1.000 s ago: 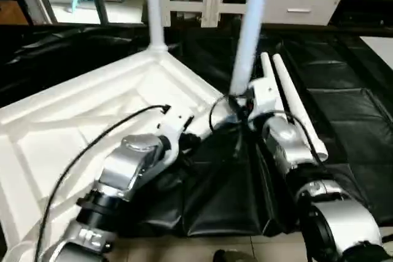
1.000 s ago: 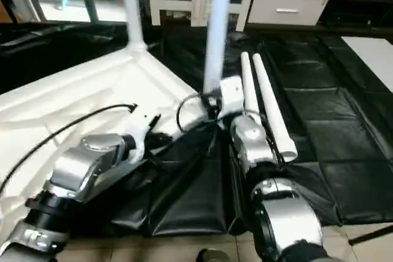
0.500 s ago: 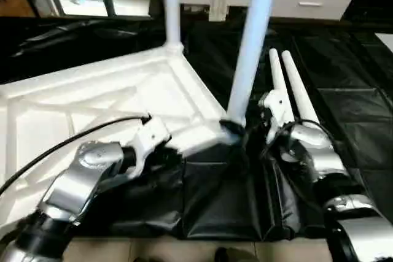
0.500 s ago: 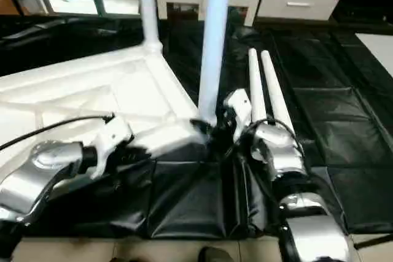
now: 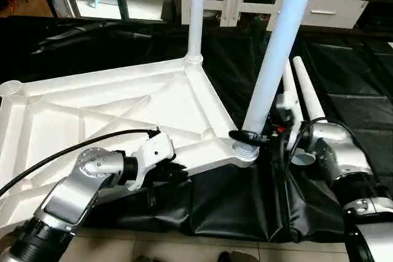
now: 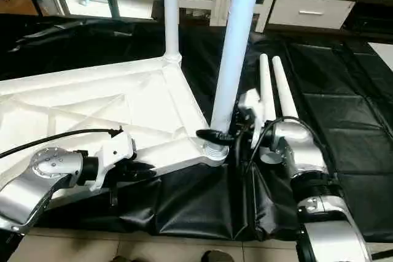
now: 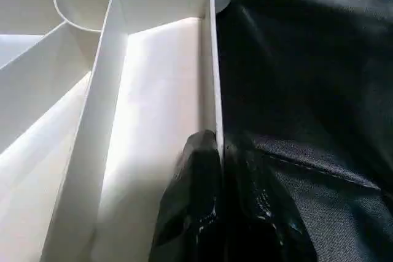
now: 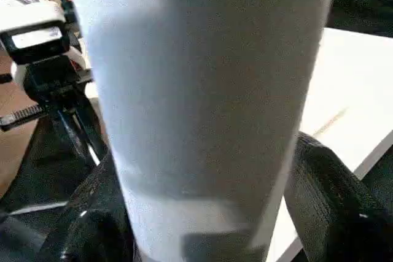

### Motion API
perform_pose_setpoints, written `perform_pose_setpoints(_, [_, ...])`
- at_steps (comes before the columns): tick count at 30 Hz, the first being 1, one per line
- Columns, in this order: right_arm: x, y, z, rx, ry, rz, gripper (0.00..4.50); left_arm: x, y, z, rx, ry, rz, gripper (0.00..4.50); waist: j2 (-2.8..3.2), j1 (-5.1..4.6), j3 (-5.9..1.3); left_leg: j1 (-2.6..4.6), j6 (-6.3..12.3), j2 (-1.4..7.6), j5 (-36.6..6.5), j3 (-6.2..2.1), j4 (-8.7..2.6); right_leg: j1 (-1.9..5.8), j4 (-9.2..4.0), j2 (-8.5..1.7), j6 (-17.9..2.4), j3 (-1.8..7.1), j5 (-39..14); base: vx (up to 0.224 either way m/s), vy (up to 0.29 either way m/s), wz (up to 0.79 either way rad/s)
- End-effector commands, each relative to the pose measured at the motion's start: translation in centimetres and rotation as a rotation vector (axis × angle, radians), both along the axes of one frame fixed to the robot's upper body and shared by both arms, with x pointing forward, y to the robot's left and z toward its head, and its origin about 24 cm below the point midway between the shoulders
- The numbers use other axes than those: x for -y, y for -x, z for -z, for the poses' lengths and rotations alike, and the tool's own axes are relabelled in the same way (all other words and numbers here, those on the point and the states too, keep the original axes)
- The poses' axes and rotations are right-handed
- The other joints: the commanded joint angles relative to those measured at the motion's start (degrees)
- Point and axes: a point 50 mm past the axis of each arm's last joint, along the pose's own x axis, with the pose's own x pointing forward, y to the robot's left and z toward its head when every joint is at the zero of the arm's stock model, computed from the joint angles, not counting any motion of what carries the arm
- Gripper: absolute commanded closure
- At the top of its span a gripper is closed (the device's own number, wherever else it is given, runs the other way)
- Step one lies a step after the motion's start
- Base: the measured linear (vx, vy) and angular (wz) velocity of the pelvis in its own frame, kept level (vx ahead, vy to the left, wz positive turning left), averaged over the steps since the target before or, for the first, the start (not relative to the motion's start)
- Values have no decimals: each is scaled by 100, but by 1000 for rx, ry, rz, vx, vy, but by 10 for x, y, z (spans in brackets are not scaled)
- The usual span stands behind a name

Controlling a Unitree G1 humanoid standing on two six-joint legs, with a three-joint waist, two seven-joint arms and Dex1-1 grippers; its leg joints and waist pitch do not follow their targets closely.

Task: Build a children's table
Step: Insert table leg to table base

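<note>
right gripper (image 5: 249, 136) reaches sideways, clasping upright leg (image 5: 276, 53).

Two upright legs (image 5: 279, 53) at tabletop (image 5: 92, 108) corners; open ribbed middle between.

white x-ribbed tabletop (image 5: 110, 105), white legs (image 5: 279, 47), black mat (image 5: 344, 72), silver forearms (image 5: 77, 191), black fingers (image 7: 190, 213)

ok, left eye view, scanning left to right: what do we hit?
Left gripper pinching the white plastic ribbed tabletop's rim → near upright white tapered leg in its corner socket → two loose white legs lying on black mat.
</note>
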Motion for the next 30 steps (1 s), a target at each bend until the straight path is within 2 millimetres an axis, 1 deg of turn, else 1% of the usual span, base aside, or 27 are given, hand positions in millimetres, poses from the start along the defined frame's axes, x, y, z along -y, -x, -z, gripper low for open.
perform_pose_setpoints(1, [7,2,-2,5,-9,9,139,11,5,-2,0,75,73,450,-65,5,-441,87,907,325,-148,-124,-349,370,-256,-289,-1515,258,-604,0,0,0])
perform_pose_setpoints(3, [7,4,0,-6,1,3,139,11,4,-2,0,76,75,450,-65,12,-439,81,893,320,-187,-124,-342,367,-266,-288,-1487,261,-691,0,0,0])
perform_pose_setpoints(5, [8,5,2,-14,8,-1,163,11,4,-2,1,76,75,450,-69,23,-432,82,836,319,-300,-124,-342,365,-291,-292,-1441,265,-871,0,0,0])
perform_pose_setpoints(6, [9,7,5,-35,18,-10,163,11,4,-2,0,77,75,450,-55,29,-423,79,775,318,-380,-130,-348,359,-295,-284,-1409,265,-994,0,0,0])
perform_pose_setpoints(7, [9,7,5,-38,18,-11,174,11,4,-2,0,77,75,450,-55,29,-423,79,775,318,-380,-130,-348,359,-295,-284,-1409,265,-994,0,0,0])
perform_pose_setpoints(8, [9,7,7,-57,19,-19,184,11,3,-3,0,77,76,450,-63,24,-413,78,713,319,-520,-134,-352,356,-313,-279,-1371,262,-1169,0,0,0])
perform_pose_setpoints(11, [9,8,7,-66,23,-23,211,11,3,-3,0,76,76,450,-52,24,-407,80,640,317,-597,-138,-355,347,-324,-274,-1330,265,-1266,0,0,0])
perform_pose_setpoints(13, [8,9,9,-75,32,-29,227,10,2,-3,0,74,74,450,-50,26,-412,84,627,318,-567,-144,-354,348,-310,-274,-1336,265,-1182,0,0,0])
perform_pose_setpoints(15, [8,9,9,-79,35,-27,244,10,2,-3,0,73,74,450,-52,25,-415,79,659,311,-499,-142,-347,352,-296,-272,-1357,266,-1065,0,0,0])
perform_pose_setpoints(18, [7,8,13,-83,54,2,251,10,1,-3,1,68,71,450,-56,24,-421,74,711,305,-420,-138,-338,356,-286,-271,-1388,264,-965,0,0,0])
perform_pose_setpoints(20, [6,7,14,-81,61,15,253,9,1,-3,2,66,70,450,-59,24,-413,73,697,306,-495,-139,-341,354,-302,-276,-1367,264,-1089,0,0,0])
perform_pose_setpoints(21, [5,6,15,-84,62,32,253,9,0,-3,3,63,65,450,-42,26,-405,76,666,306,-546,-143,-343,351,-312,-278,-1347,265,-1177,0,0,0])
perform_pose_setpoints(22, [4,4,18,-87,74,65,254,8,-1,-3,7,57,57,450,-46,22,-400,74,648,306,-579,-143,-348,348,-318,-272,-1335,263,-1221,0,0,0])
perform_pose_setpoints(23, [2,2,21,-87,90,98,254,8,-2,-3,11,51,47,450,-49,13,-395,78,602,305,-650,-146,-353,344,-329,-272,-1306,263,-1323,0,0,0])
perform_pose_setpoints(25, [-4,-1,28,-91,121,162,256,7,-6,-1,9,35,1,450,-53,-33,-382,73,436,295,-853,-160,-370,334,-358,-274,-1208,261,-1641,0,0,0])
perform_pose_setpoints(26, [-5,-2,30,-92,123,179,256,7,-7,-1,9,34,-10,450,-49,-40,-375,84,400,293,-937,-165,-377,329,-380,-276,-1175,260,-1757,0,0,0])
perform_pose_setpoints(27, [-13,-7,36,-101,132,262,257,8,-13,0,11,32,-77,450,-37,-72,-355,102,297,304,-1031,-163,-386,303,-397,-278,-1139,268,-1907,0,0,0])
perform_pose_setpoints(28, [-20,-11,41,-99,144,340,257,11,-19,0,15,39,-127,450,-35,-107,-327,115,183,294,-1276,-171,-401,282,-439,-271,-1074,255,-2273,0,0,0])
perform_pose_setpoints(29, [-21,-12,41,-100,144,353,258,11,-20,-1,16,38,-136,450,-35,-107,-327,115,183,294,-1276,-171,-401,282,-439,-271,-1074,255,-2273,0,0,0])
perform_pose_setpoints(30, [-33,-18,46,-122,131,451,259,15,-30,-1,33,22,-247,450,-26,-125,-331,153,52,285,-1529,-192,-401,267,-472,-284,-964,257,-2613,0,0,0])
